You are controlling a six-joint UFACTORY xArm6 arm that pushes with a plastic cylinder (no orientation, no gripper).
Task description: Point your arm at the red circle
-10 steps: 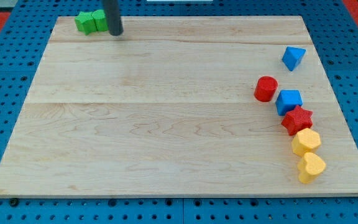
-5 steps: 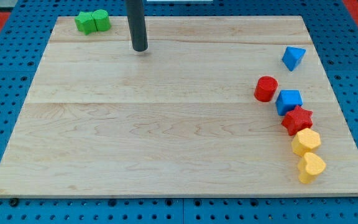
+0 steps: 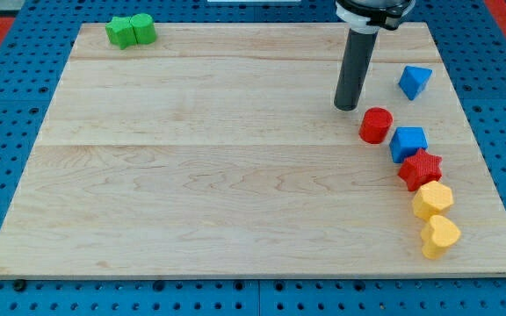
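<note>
While my tip (image 3: 348,106) stands in the upper right of the frame, just up and left of the red circle (image 3: 376,125) and apart from it, the end effector is a bare rod with nothing to spread or pinch. Doing this well likely means easing the last bit toward the circle and stopping short, so it does not knock into the blue cube (image 3: 408,142) touching its lower right on the desk (image 3: 200,175).

red circle (image 3: 376,125), red star (image 3: 420,168) | two blue blocks (image 3: 408,142) | two yellow (image 3: 433,199) | green, perhaps two (image 3: 131,30) | dark rod (image 3: 353,70) | pale wood-grain board (image 3: 218,167)
</note>
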